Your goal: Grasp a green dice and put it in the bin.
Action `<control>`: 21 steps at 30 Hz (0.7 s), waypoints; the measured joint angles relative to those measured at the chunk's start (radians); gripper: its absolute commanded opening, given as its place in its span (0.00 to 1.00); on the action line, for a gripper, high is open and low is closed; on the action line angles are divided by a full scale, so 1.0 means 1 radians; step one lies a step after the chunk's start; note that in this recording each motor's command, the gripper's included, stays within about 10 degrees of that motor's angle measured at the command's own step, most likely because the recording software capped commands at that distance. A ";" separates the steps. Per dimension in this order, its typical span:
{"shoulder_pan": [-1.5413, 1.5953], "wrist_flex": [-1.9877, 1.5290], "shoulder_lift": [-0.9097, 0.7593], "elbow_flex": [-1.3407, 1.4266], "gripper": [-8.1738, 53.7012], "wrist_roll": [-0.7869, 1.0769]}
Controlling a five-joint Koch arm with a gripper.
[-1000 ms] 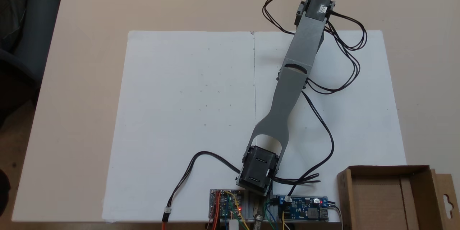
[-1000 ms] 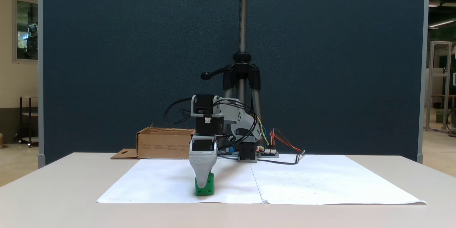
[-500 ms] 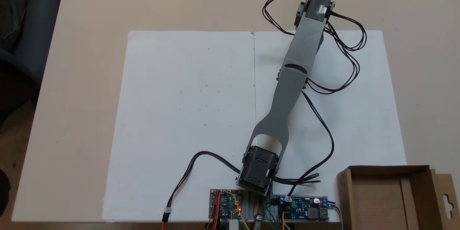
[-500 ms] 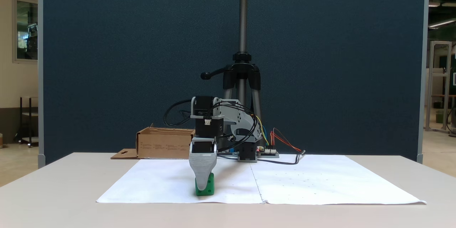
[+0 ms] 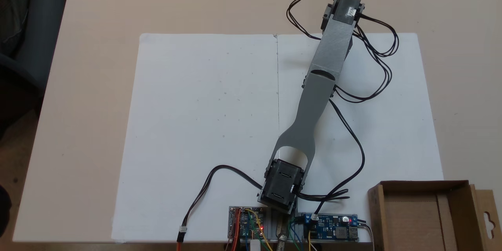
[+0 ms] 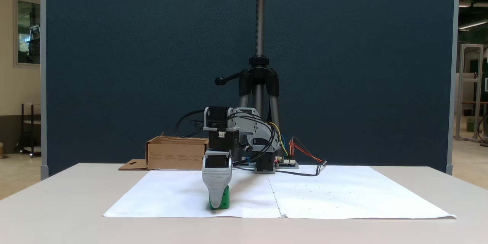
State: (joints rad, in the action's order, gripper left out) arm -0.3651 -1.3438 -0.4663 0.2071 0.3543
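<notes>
The green dice (image 6: 225, 199) lies on the white paper (image 6: 343, 194) near its front edge, left of the centre seam. My gripper (image 6: 216, 205) points straight down at it, its grey front jaw covering most of the dice and its tip almost on the paper. The other jaw is hidden behind the first, so the opening cannot be read. Seen from above, my arm (image 5: 321, 86) stretches to the far right of the sheet, with the wrist motor (image 5: 347, 8) at its end. The bin (image 5: 375, 211), a brown cardboard box (image 6: 175, 155), stands beside my base.
Circuit boards (image 5: 331, 230) and loose black cables (image 5: 376, 59) sit around my base and arm. A tripod (image 6: 259, 84) stands behind the table against a blue partition. Bare white paper (image 5: 204, 117) stretches away on the far side of the seam from the dice.
The gripper has sunk a little lower over the green dice, its jaw tip now almost at the paper. The dice has stayed in place.
</notes>
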 measured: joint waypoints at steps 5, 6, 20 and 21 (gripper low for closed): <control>0.000 0.000 0.018 0.000 0.80 0.000; 0.000 0.000 0.018 0.000 0.78 0.000; 0.000 0.011 0.018 -0.002 0.32 0.000; 0.000 0.011 0.018 -0.002 0.32 0.000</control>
State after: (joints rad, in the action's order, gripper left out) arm -0.3651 -1.3330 -0.4479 0.2056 0.3543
